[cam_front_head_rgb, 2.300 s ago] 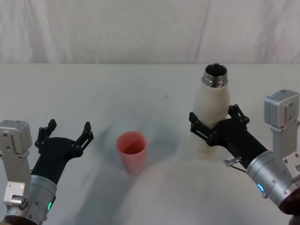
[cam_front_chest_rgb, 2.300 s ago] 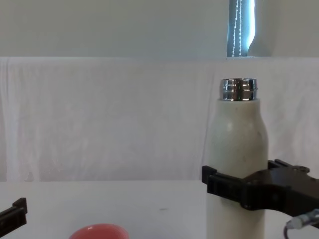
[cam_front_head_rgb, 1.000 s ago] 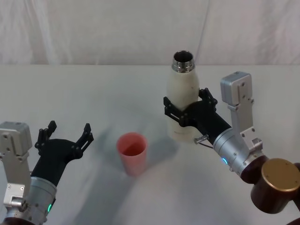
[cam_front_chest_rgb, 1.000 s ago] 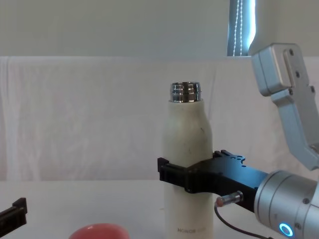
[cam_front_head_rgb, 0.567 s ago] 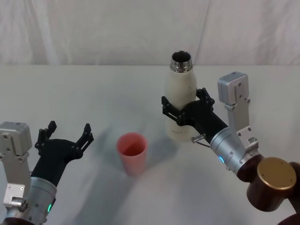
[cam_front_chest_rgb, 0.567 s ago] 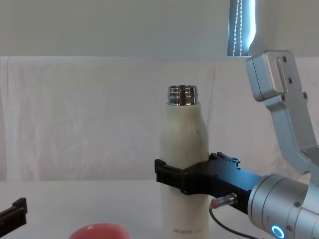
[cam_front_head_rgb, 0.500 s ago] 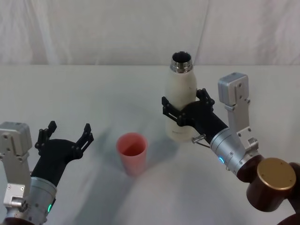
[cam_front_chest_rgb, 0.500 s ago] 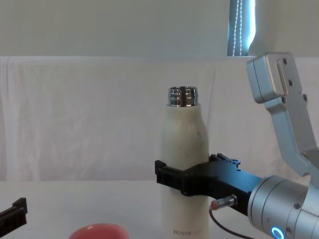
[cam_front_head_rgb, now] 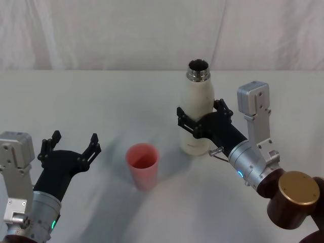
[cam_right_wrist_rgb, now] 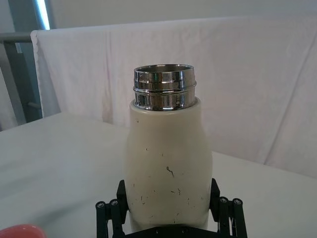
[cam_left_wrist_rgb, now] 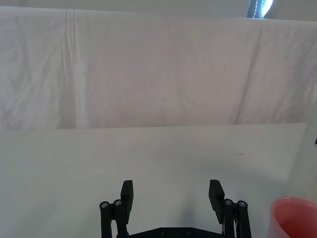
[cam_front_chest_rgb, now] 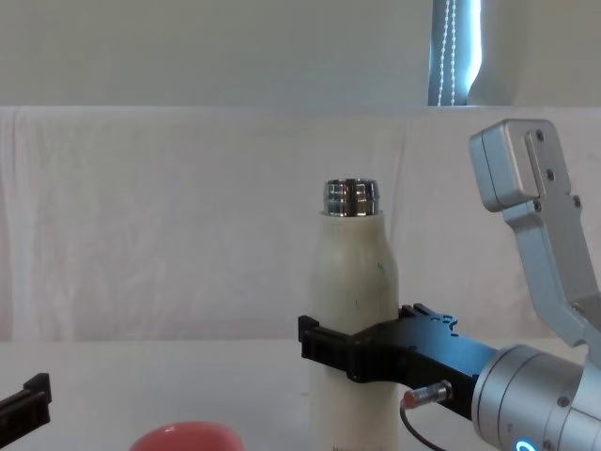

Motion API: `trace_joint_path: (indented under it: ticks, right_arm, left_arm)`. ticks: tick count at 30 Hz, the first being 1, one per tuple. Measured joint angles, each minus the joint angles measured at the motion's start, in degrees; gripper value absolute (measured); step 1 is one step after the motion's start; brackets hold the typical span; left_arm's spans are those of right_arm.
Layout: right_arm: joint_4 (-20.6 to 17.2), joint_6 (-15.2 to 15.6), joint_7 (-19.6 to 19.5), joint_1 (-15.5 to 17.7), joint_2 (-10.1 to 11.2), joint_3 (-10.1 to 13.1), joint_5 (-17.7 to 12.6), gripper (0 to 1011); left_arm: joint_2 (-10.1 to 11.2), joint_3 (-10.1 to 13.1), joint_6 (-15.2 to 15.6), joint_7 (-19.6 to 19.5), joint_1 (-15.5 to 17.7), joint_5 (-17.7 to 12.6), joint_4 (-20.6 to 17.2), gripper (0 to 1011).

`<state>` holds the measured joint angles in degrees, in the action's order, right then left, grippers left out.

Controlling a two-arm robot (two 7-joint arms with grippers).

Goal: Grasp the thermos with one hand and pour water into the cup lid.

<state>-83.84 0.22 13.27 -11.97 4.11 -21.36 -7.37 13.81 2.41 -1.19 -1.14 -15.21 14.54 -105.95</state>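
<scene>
Right gripper (cam_front_head_rgb: 198, 125) clamps the thermos (cam_front_head_rgb: 197, 109) mid-body — smooth, likely slippery, probably water-heavy; you hold firm. Left gripper (cam_front_head_rgb: 71, 144) wide, idle.

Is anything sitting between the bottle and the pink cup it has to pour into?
Nothing visible does. The right pincer is shut on the upright bottle, and only bare table lies between it and the cup. The left pincer is open, off on the cup's far side.
</scene>
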Motion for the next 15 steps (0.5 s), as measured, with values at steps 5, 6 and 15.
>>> trace_joint_path:
  ticks: [5, 6, 15]
  right_arm:
    - [0.84, 0.12, 0.26, -0.31, -0.03, 0.11, -0.54, 960]
    - [0.94, 0.12, 0.28, -0.35, -0.06, 0.12, -0.6, 960]
    - [1.78, 0.11, 0.45, -0.78, -0.18, 0.09, -1.1, 960]
  left_arm:
    - [0.0, 0.0, 0.0, 0.0, 0.0, 0.0, 0.0, 1001]
    - [0.0, 0.0, 0.0, 0.0, 0.0, 0.0, 0.0, 1001]
    - [0.0, 0.0, 0.0, 0.0, 0.0, 0.0, 0.0, 1001]
